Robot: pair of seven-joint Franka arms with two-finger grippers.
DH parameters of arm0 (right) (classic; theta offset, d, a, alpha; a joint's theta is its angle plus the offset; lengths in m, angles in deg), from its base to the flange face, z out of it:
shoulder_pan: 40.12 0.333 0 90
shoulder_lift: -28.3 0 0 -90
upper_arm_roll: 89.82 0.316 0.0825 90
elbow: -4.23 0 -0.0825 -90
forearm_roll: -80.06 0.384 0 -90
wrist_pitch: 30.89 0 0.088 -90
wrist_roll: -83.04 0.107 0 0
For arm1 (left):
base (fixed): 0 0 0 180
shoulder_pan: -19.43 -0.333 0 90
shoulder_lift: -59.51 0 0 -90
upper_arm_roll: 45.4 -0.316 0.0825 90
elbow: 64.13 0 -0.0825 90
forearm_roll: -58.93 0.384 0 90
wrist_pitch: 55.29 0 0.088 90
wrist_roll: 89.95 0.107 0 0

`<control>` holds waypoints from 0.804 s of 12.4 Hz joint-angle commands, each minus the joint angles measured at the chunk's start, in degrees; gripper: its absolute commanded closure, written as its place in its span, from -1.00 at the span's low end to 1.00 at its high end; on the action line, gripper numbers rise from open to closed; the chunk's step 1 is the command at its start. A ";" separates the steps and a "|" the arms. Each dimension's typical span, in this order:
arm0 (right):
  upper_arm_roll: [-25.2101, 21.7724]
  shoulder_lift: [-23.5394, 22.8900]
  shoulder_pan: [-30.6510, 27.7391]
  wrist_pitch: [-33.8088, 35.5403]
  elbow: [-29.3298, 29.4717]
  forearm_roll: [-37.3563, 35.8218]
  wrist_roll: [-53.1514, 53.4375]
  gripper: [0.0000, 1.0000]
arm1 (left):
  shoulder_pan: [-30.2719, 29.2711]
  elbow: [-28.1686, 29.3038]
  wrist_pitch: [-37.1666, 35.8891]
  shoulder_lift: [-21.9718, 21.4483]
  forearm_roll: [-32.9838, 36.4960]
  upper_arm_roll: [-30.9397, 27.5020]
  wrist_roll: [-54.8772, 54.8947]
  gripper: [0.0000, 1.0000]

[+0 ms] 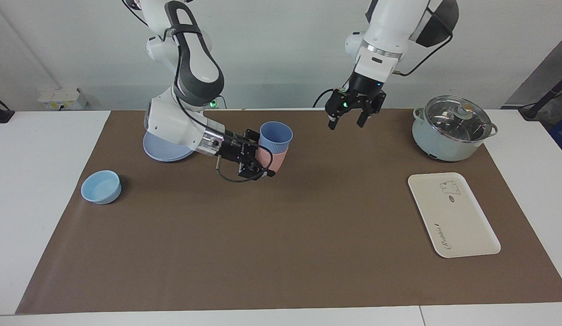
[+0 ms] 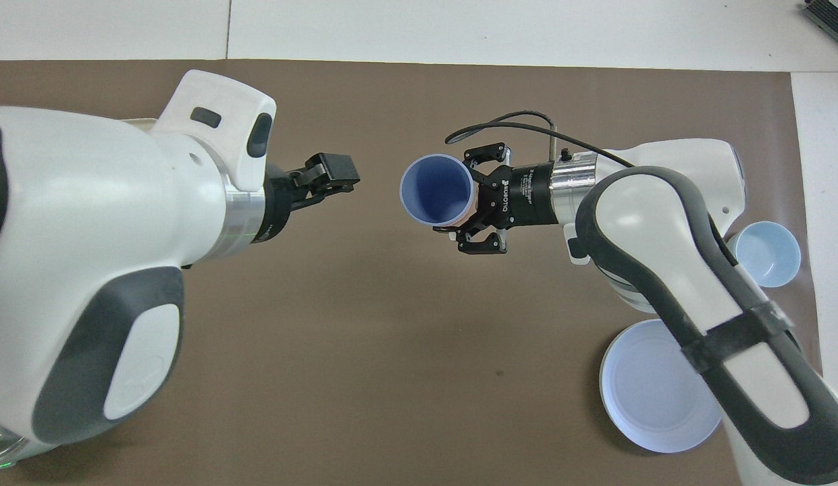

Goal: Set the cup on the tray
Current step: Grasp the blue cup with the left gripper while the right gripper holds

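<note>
The right gripper (image 1: 266, 159) is up over the brown mat (image 1: 281, 253), its fingers clamped on a salmon-pink tumbler (image 1: 274, 159), and nested in the top of that tumbler sits the cup (image 1: 276, 136), blue, upright, mouth open to the ceiling. From overhead the cup (image 2: 437, 190) shows only its round rim and dark blue inside, right at the front of the gripper (image 2: 474, 216), hiding the pink one beneath. Just back along that arm, under its elbow, lies a round blue plate (image 1: 165, 148) on the mat, and farther out toward the right arm's end sits a light-blue bowl (image 1: 101, 186). The left gripper (image 1: 348, 117) hangs in the air over bare mat, fingers spread apart and holding nothing, pointing down. In the overhead view it (image 2: 327, 177) faces the cup with a clear gap between them. The tray (image 1: 453, 214) lies flat on the mat well away from both grippers, toward the left arm's end, bear drawing and lettering up. Beside it, nearer the robots, a lidded pot (image 1: 453, 128) stands.
</note>
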 commanded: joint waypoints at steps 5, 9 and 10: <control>-0.15 0.60 0.15 -3.66 -0.96 1.90 1.65 1.00 | 1.97 -1.52 7.48 7.40 1.31 -1.05 -0.94 -0.62; -0.15 0.60 0.16 -3.84 -1.05 1.90 1.93 1.00 | 4.35 -2.23 9.24 8.99 2.55 -1.05 -3.75 0.04; -0.15 0.60 0.16 -3.84 -0.96 1.90 1.93 1.00 | 4.44 -2.23 9.59 8.99 2.63 -0.96 -4.19 0.35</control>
